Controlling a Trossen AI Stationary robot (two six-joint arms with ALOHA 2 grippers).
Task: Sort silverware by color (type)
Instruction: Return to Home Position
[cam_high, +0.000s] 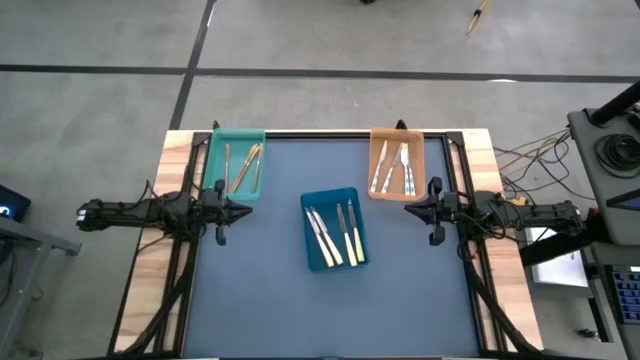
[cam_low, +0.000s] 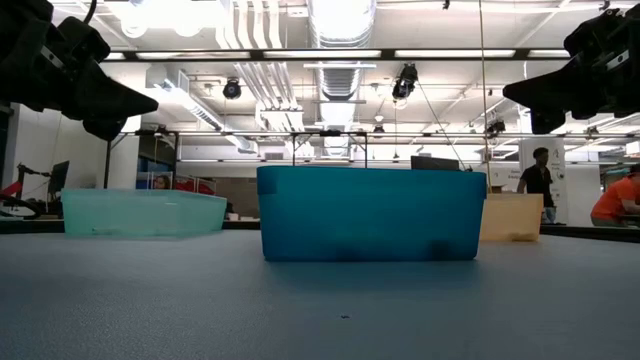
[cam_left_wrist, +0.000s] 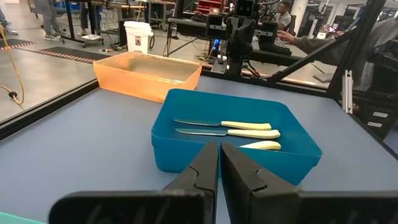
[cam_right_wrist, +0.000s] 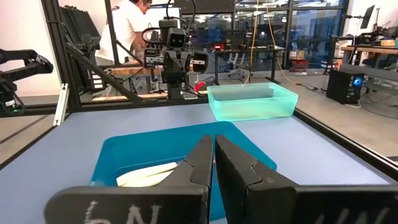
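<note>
Sorting looks finished: nothing lies loose outside the 3 smooth plastic trays. The left gripper (cam_high: 243, 209), fingers closed and empty, hovers beside the teal tray (cam_high: 213, 150) of slim gold-handled pieces (cam_high: 243, 168). Cream-handled knives (cam_high: 338, 232) lie in the blue tray (cam_high: 330, 193), and silvery pale-blue ones (cam_high: 397, 170) in the orange tray (cam_high: 373, 160), near the likewise closed, empty right gripper (cam_high: 412, 208).

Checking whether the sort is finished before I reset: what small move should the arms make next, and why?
Probably hold at rest: all silverware in view lies in the teal tray, blue tray or orange tray, and the left hand and right hand are shut, empty, at opposite sides of the table.
</note>
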